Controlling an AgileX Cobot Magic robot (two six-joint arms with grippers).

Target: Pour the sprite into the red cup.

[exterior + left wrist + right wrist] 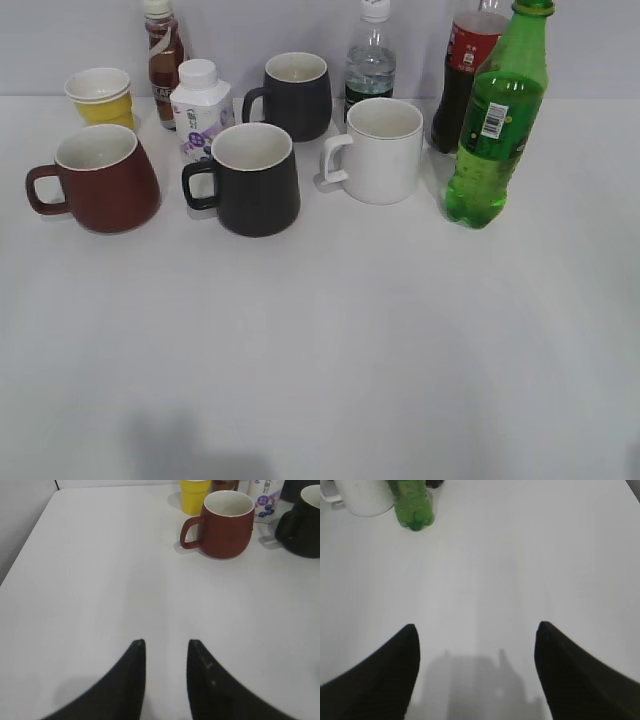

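My right claw (pixel 476 645) hangs wide open above bare surface (pixel 330 340), holding nothing, and my left claw (pixel 166 652) is empty too, its tips parted by only a narrow gap. The sprite (pixel 497 120) stands upright at the far right of the row, just in front of the dark cola bottle (pixel 462 70) and just beside the white mug (pixel 380 150); the red cup (pixel 100 178) sits at the far left, well apart from it. That crowding is my worry: closing in on the sprite carelessly could knock the cola bottle or nudge the white mug, and carrying it across means passing over the black mug (pixel 250 180) and the small white carton (pixel 202 108) (a spill there would land in the wrong vessel). The sprite's cap looks to be on, so pouring may fail outright. The red cup shows a clean white inside, empty as far as I can tell; the sprite's level is hard to judge through the green.
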